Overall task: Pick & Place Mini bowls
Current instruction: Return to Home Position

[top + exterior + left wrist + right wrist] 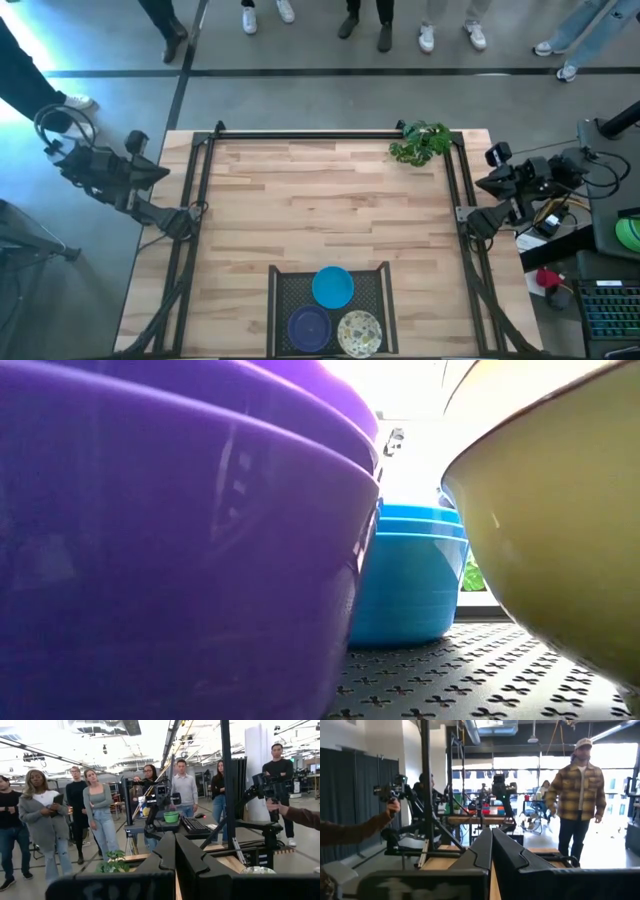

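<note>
Left claw [175, 839] and right claw [491, 833] hung beside the desk [330, 200], pinched closed, empty (seemingly nothing left to carry): mini bowls [332, 286] sat colour-sorted.

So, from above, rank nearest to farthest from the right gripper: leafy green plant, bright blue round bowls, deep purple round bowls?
1. Leafy green plant, top right, by the right gripper.
2. Bright blue bowls, bottom middle.
3. Deep purple bowls, lower, leftward.
</note>
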